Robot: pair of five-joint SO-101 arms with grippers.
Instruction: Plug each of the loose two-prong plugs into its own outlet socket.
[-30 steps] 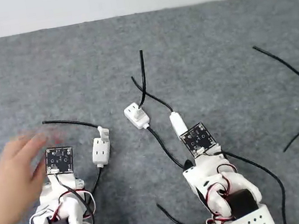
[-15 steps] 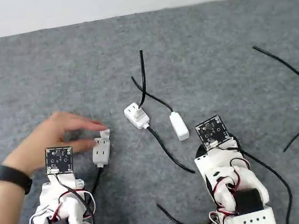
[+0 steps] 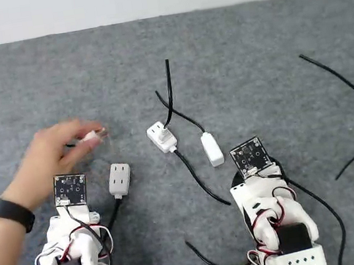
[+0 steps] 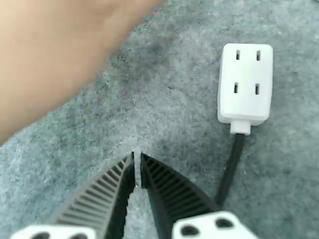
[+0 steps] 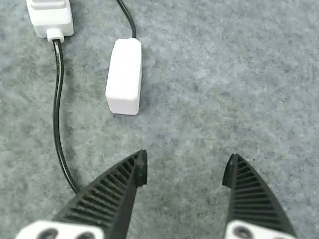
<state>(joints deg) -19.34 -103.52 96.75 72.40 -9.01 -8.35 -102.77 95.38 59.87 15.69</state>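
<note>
Grey carpet [image 3: 250,41], a hand [image 3: 53,154] with a plug [image 3: 90,137] (outlet socket [image 3: 119,179] nearby)

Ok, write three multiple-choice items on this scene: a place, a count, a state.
1. The outlet lies: A. on the carpet beside the left gripper; B. on a shelf; C. in a box.
2. Slots on its face: A. two; B. four; C. six.
3. The right gripper is: A. shut on a cord; B. shut on a plug; C. open, empty.
Key: 1 A, it rests on carpet by the shut jaws; 2 B, two pairs show; 3 C, its jaws stand wide apart.
</note>
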